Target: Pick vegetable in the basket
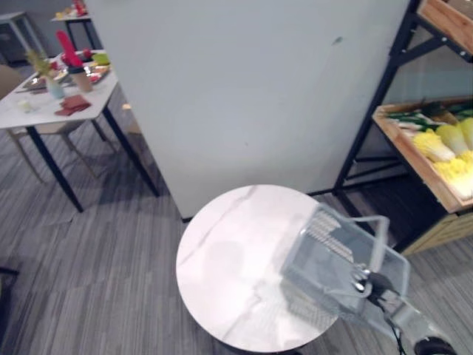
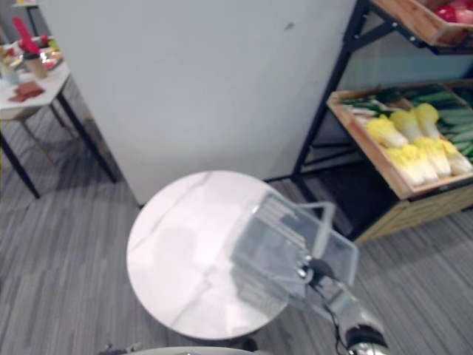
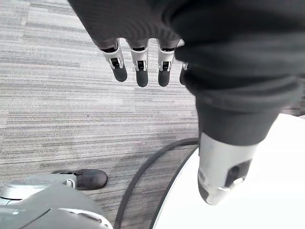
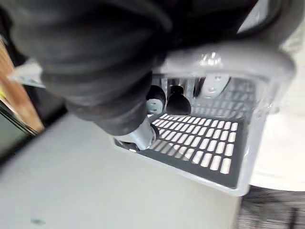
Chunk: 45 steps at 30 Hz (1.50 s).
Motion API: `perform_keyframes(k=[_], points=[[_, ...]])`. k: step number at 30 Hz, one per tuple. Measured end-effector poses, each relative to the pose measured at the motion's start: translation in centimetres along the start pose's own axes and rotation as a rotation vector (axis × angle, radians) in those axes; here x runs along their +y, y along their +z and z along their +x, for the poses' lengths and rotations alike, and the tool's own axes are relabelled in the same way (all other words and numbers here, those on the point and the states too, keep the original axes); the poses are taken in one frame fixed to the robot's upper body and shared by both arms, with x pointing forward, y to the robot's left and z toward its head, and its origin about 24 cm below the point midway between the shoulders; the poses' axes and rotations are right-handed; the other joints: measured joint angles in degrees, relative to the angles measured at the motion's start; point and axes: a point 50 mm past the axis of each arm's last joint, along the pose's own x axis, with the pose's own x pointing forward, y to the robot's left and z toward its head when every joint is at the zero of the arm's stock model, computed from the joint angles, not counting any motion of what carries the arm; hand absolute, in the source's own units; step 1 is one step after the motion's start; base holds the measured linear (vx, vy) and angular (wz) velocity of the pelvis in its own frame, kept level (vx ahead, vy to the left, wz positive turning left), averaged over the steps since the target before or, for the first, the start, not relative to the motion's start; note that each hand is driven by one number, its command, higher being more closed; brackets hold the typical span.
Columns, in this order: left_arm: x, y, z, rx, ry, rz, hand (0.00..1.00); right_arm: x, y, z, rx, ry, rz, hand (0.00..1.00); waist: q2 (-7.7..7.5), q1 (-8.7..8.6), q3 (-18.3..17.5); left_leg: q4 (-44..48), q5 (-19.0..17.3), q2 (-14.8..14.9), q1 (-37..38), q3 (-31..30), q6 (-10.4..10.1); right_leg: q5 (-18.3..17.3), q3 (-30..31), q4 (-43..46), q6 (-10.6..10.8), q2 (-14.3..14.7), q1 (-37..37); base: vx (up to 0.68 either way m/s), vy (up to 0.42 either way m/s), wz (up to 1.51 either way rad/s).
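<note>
Item: vegetables. Pale yellow-green cabbages point(image 2: 408, 150) lie side by side in a wooden crate point(image 2: 373, 164) on the black-framed shelf point(image 1: 372, 111), to the right of the counter and well apart from both robot hands. Long green vegetables point(image 2: 449, 97) lie behind them in the same crate. Red produce point(image 2: 446, 12) sits in the crate above.

Item: basket point(image 1: 332, 259). It is grey, semi-transparent plastic with slotted walls and floor and a hoop handle point(image 1: 380, 238). It hangs tilted over the near right part of the round white marbled counter point(image 1: 222, 251). We cannot tell whether it touches the top.

Item: right robot hand point(image 1: 367, 282). The arm comes up from the lower right to the basket's near end. In the right wrist view we see its dark-tipped fingers point(image 4: 177, 101) curled under the grey handle bar, gripping it, with the slotted floor just beyond.

Item: left robot hand point(image 3: 138, 59). It is held low, out over the grey carpet point(image 3: 71, 105) just beside the counter's edge. Its fingers are straight and loose and hold nothing.

Item: a white side table point(image 1: 44, 111) stands far to the left and carries small coloured objects.
</note>
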Motion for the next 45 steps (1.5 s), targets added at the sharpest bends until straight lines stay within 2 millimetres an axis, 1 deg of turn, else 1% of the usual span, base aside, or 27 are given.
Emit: perform_keyframes(k=[1, 3, 5, 9, 10, 12, 13, 15, 17, 18, 19, 20, 21, 22, 23, 24, 25, 27, 28, 31, 34, 39, 41, 42, 43, 44, 45], points=[[0.4, -0.3, 0.1, 0.020, 0.034, -0.052, 0.00, -1.2, -0.3, -1.1, -0.046, -0.038, 0.060, 1.00, 0.05, -1.21, -0.1, 0.1, -0.3, 0.2, 0.2, 0.6, 0.0, 0.0, 0.6, 0.0, 0.0, 0.0, 0.0, 0.04, 0.013, -0.28], [0.8, -0.3, 0.1, 0.023, 0.076, -0.114, 0.00, -2.8, -1.4, -2.5, -0.079, -0.116, 0.126, 1.00, -0.02, -1.83, -0.1, 0.3, -0.8, 0.6, 0.5, 1.7, -0.1, 0.0, 1.5, 0.2, 0.0, 0.3, -0.2, 0.03, 0.000, -0.33], [0.9, 0.0, 0.1, 0.014, 0.131, -0.208, 0.00, -5.0, -3.6, -5.1, -0.114, -0.221, 0.215, 1.00, -0.01, -2.55, -0.1, 1.6, -2.1, 1.1, 1.2, 4.4, -0.3, -0.1, 3.3, 1.1, -0.1, 0.8, -0.4, 0.01, -0.008, -0.48], [0.9, 1.1, 0.1, -0.007, 0.215, -0.259, 0.00, -5.9, -7.9, -8.5, -0.193, -0.290, 0.399, 1.00, -0.76, -3.49, 0.0, 3.9, -4.4, 2.4, 2.2, 11.6, -0.6, -0.2, 6.2, 2.3, -0.1, 1.8, -0.9, -0.03, 0.002, -0.62], [1.2, 1.1, 0.1, 0.003, 0.245, -0.290, 0.00, -5.9, -9.2, -9.2, -0.205, -0.308, 0.448, 1.00, -0.70, -3.98, -0.3, 4.4, -4.5, 3.0, 2.7, 15.8, -0.7, -2.4, 5.0, 2.6, -0.8, 1.9, -2.2, -0.07, 0.007, -1.06], [1.4, 0.3, 0.0, 0.063, 0.287, -0.374, 0.00, -6.0, -11.0, -10.0, -0.189, -0.337, 0.497, 1.00, 0.58, -3.79, -0.3, 5.0, -4.7, 5.0, 3.2, 23.7, -0.8, -5.9, -6.2, 4.5, -1.4, 0.0, -3.7, -0.05, 0.036, -1.66], [2.0, -0.5, 0.0, 0.102, 0.323, -0.426, 0.00, -5.9, -12.0, -10.0, -0.169, -0.343, 0.530, 1.00, 0.69, -3.46, -0.2, 5.0, -4.7, 6.7, 4.2, 30.3, -0.9, -6.1, -15.2, 10.0, -1.9, -2.1, -6.3, 0.03, 0.047, -1.83], [2.3, -1.4, -0.1, 0.157, 0.342, -0.494, 0.00, -6.5, -12.4, -10.4, -0.181, -0.381, 0.563, 1.00, 0.18, -3.69, -0.3, 7.1, -4.7, 8.6, 5.9, 39.0, -0.9, -6.6, -25.4, 18.5, -2.9, -5.7, -7.4, 0.12, -0.005, -2.19], [2.3, -2.6, -0.2, 0.204, 0.353, -0.548, 0.00, -8.1, -13.9, -11.8, -0.152, -0.473, 0.626, 1.00, -2.48, -3.75, -0.8, 13.7, -5.2, 11.2, 7.3, 47.5, -0.9, -6.5, -33.6, 25.0, -6.2, -11.6, -5.7, 0.26, -0.117, -2.23], [2.5, -2.5, -0.1, 0.205, 0.360, -0.563, 0.00, -8.4, -14.6, -12.1, -0.131, -0.502, 0.648, 1.00, -3.27, -3.83, -0.8, 16.8, -5.8, 11.9, 7.3, 48.8, -0.8, -6.4, -33.4, 24.5, -6.5, -11.3, -5.9, 0.27, -0.166, -2.02], [2.1, -2.5, 0.0, 0.221, 0.361, -0.585, 0.00, -8.3, -15.6, -11.7, -0.092, -0.534, 0.682, 1.00, -5.05, -3.42, -0.7, 23.3, -8.2, 13.5, 6.2, 49.6, -0.4, -6.8, -33.0, 21.1, -9.1, -9.4, -5.5, 0.20, -0.129, -1.63], [1.9, -2.4, 0.0, 0.225, 0.356, -0.591, 0.00, -8.2, -15.9, -11.5, -0.077, -0.536, 0.687, 1.00, -6.12, -3.29, -0.5, 23.6, -9.7, 11.7, 4.9, 49.4, -0.8, -6.7, -30.1, 17.6, -9.1, -8.6, -5.2, 0.13, -0.133, -1.87], [1.7, -1.8, 0.2, 0.215, 0.348, -0.612, 0.00, -7.8, -16.1, -10.5, -0.061, -0.529, 0.706, 1.00, -8.10, -3.18, 0.1, 17.8, -10.4, 5.5, 0.7, 48.4, -0.1, -2.4, -24.5, 6.4, -6.2, -6.9, -2.9, 0.02, -0.090, -1.83], [0.9, -1.6, 0.0, 0.202, 0.330, -0.630, 0.00, -7.7, -14.7, -9.3, -0.099, -0.502, 0.727, 1.00, -4.45, -2.52, 2.3, 12.5, -2.7, 5.4, -1.5, 49.6, 3.5, -2.5, -27.1, 4.7, -8.2, -4.6, -1.6, 0.00, -0.045, -1.70], [0.5, -1.7, -0.1, 0.207, 0.322, -0.633, 0.00, -7.8, -14.1, -9.1, -0.122, -0.498, 0.743, 1.00, -2.29, -2.79, 2.8, 12.4, -5.1, 6.7, -0.2, 53.3, 3.0, -6.0, -30.0, 8.4, -7.0, -5.0, -1.7, 0.13, 0.016, -1.18], [0.5, -1.7, 0.0, 0.218, 0.323, -0.621, 0.00, -7.7, -14.5, -8.8, -0.149, -0.536, 0.828, 1.00, -1.23, -3.52, 3.5, 12.4, -5.6, 6.6, 0.6, 53.6, 2.2, -8.2, -33.2, 12.3, -4.6, -7.0, -2.1, 0.17, 0.023, -0.37], [0.3, -1.4, 0.1, 0.219, 0.308, -0.615, 0.00, -7.7, -15.4, -9.1, -0.130, -0.576, 0.898, 1.00, -0.36, -4.13, 3.5, 12.0, -5.4, 7.1, 1.5, 54.5, 1.7, -9.1, -34.6, 14.7, -5.5, -7.5, -2.5, 0.15, -0.003, -0.15], [0.2, -1.0, 0.2, 0.222, 0.291, -0.638, 0.00, -8.1, -16.0, -9.9, -0.149, -0.639, 0.964, 1.00, -0.72, -4.56, 3.4, 12.4, -5.4, 7.0, 3.1, 56.0, 0.7, -9.8, -34.8, 15.1, -5.2, -7.3, -2.4, 0.06, -0.081, -0.37], [-0.3, -1.6, 0.0, 0.258, 0.279, -0.634, 0.00, -8.2, -16.2, -10.1, -0.136, -0.659, 0.977, 1.00, -0.38, -4.46, 3.7, 11.8, -5.3, 6.9, 4.3, 58.0, -0.7, -9.2, -33.0, 12.2, -4.5, -5.2, -1.3, 0.08, -0.135, -0.91], [-0.5, -2.5, -0.2, 0.317, 0.278, -0.639, 0.00, -8.0, -16.8, -10.2, -0.095, -0.686, 0.962, 1.00, 0.91, -6.07, 4.1, 10.0, -3.9, 7.6, 6.3, 62.5, -2.2, -5.6, -29.5, 2.4, -4.9, -0.2, 2.2, 0.03, -0.113, -0.77], [-0.4, -1.8, 0.1, 0.297, 0.263, -0.655, 0.00, -7.7, -17.9, -10.7, -0.037, -0.692, 0.962, 1.00, -0.13, -7.53, 4.5, 11.9, -3.3, 9.1, 8.2, 64.2, -3.4, -3.5, -27.8, -4.4, -4.8, 2.8, 5.6, 0.02, -0.086, -0.39], [-1.4, -0.8, 0.0, 0.279, 0.206, -0.667, 0.00, -7.3, -17.7, -10.1, -0.016, -0.654, 0.926, 1.00, -1.13, -7.88, 5.0, 20.5, -4.2, 14.0, 8.1, 62.9, -2.7, -3.0, -25.3, -5.4, -6.0, 4.7, 6.3, 0.09, -0.063, -0.27], [-1.9, -0.7, -0.2, 0.276, 0.190, -0.670, 0.00, -6.8, -17.3, -9.2, 0.011, -0.616, 0.883, 1.00, -1.66, -6.77, 5.4, 29.6, -4.5, 17.7, 6.1, 55.5, -0.6, -3.3, -20.9, -5.2, -7.7, 5.4, 6.9, 0.14, -0.064, -0.86], [-1.8, -0.8, -0.2, 0.271, 0.188, -0.661, 0.00, -6.5, -16.6, -8.3, 0.029, -0.587, 0.840, 1.00, -1.77, -6.28, 5.7, 29.8, -7.2, 15.7, 4.3, 46.8, -0.2, -3.1, -17.6, -5.2, -8.5, 5.5, 7.2, 0.13, 0.009, -1.51], [-2.1, -0.9, -0.3, 0.268, 0.179, -0.642, 0.00, -6.2, -15.7, -7.4, 0.050, -0.554, 0.788, 1.00, -1.80, -5.00, 6.2, 29.0, -9.5, 11.5, 2.0, 37.5, -0.1, -3.1, -13.3, -5.2, -8.8, 5.4, 7.1, 0.11, 0.048, -1.67], [-2.2, -1.1, -0.4, 0.268, 0.176, -0.627, 0.00, -6.1, -15.4, -7.0, 0.060, -0.541, 0.767, 1.00, -1.88, -4.46, 6.4, 28.5, -10.1, 9.3, 0.8, 32.9, -0.2, -3.0, -11.2, -5.2, -8.8, 5.4, 7.0, 0.09, 0.099, -1.83], [-2.4, -1.3, -0.5, 0.270, 0.165, -0.590, 0.00, -5.9, -15.0, -6.7, 0.075, -0.531, 0.733, 1.00, -1.07, -3.75, 6.3, 26.1, -10.9, 5.0, -1.4, 24.1, -0.5, -3.0, -7.8, -5.2, -8.1, 5.4, 7.2, 0.08, 0.068, -1.56]])
